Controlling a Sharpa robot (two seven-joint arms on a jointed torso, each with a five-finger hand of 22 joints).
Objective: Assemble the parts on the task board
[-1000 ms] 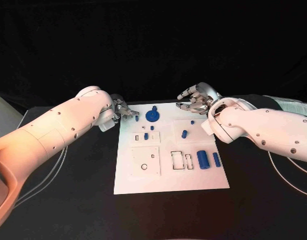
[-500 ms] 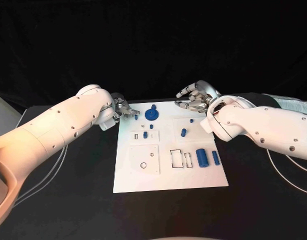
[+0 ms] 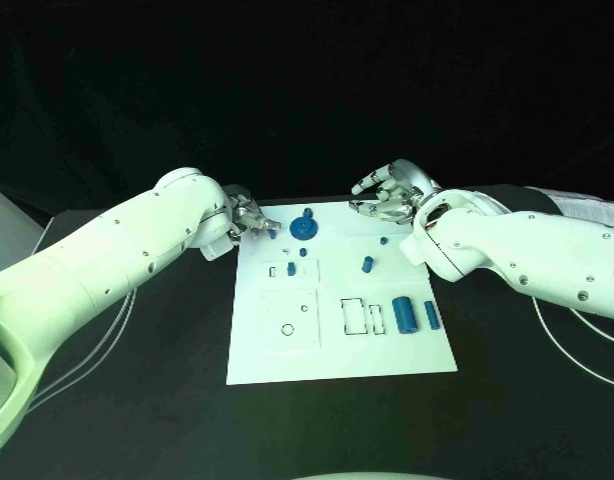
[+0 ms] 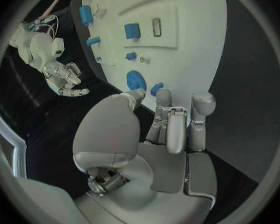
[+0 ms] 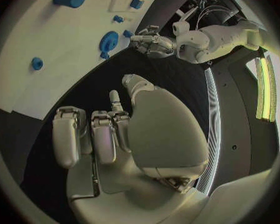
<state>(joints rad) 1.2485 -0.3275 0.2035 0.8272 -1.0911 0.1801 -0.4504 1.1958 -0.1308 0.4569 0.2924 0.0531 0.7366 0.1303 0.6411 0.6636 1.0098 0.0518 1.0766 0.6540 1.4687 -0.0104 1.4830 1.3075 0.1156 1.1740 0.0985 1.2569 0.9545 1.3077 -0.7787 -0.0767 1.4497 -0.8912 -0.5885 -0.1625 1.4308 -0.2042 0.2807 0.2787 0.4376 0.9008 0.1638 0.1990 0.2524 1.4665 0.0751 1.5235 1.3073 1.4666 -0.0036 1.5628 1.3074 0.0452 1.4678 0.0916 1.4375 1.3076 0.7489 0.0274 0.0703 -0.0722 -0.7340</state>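
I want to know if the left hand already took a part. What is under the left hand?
Under the left hand lies the far left corner of the task board. A small blue part sits at its fingertips; whether they touch it cannot be seen.

The black desk (image 3: 134, 400) carries the white task board (image 3: 339, 345) at its middle, with thin cables (image 3: 105, 340) lying left of the board.

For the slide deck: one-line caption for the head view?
Both hands, left hand and right hand, hover empty at the far edge of the white board with blue parts.
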